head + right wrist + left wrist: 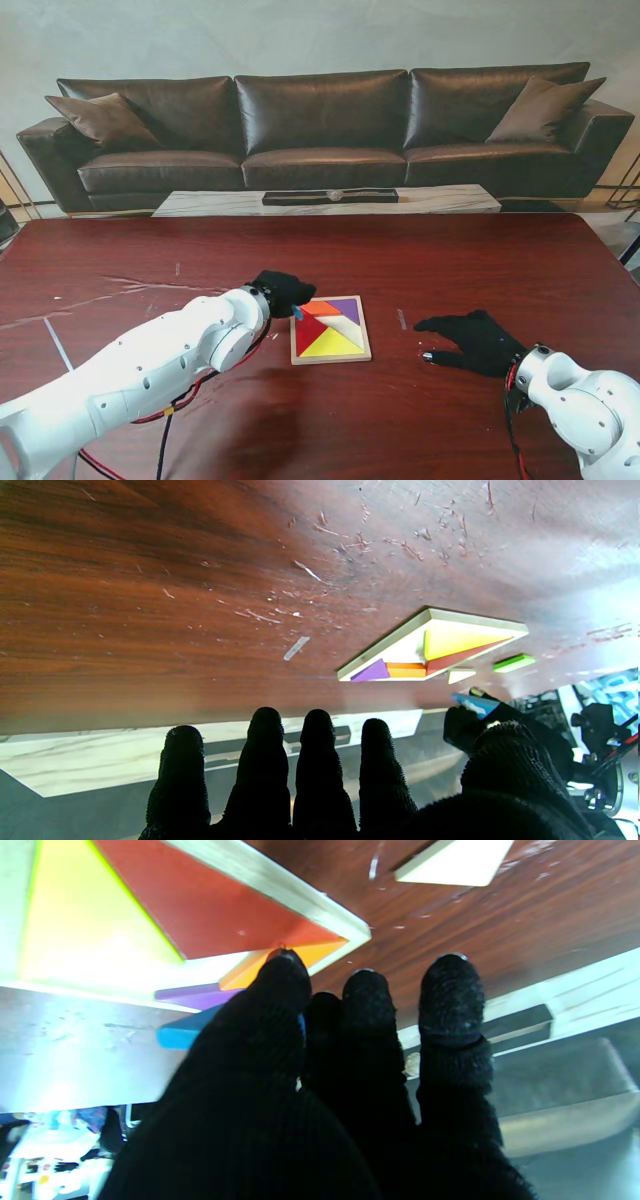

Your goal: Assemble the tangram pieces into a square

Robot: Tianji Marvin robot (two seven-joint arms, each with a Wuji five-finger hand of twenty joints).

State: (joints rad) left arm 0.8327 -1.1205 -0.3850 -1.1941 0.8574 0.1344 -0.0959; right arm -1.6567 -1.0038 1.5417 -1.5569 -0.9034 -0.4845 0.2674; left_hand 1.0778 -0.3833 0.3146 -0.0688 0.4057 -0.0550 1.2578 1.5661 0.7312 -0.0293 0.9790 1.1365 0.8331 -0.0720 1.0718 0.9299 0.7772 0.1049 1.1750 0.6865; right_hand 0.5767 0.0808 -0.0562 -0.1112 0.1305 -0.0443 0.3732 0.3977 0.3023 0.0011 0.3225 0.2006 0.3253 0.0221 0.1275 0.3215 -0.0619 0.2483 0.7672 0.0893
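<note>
The wooden tangram tray (364, 340) lies mid-table holding red (307, 331), yellow (333, 345), orange (320, 308) and purple (346, 307) pieces and a pale one. My left hand (280, 292) hovers at the tray's far-left corner, part open around a blue piece (297, 313), which the left wrist view shows pinched between thumb and fingers (177, 1034). In the right wrist view, a green piece (512, 662) and a white piece (461, 675) lie loose on the table beyond the tray. My right hand (472, 340) hovers open to the tray's right.
The dark wooden table (480, 260) is scratched and carries a strip of tape (402, 319) between the tray and my right hand. A black leather sofa (320, 130) and a low marble table (330, 200) stand beyond the far edge.
</note>
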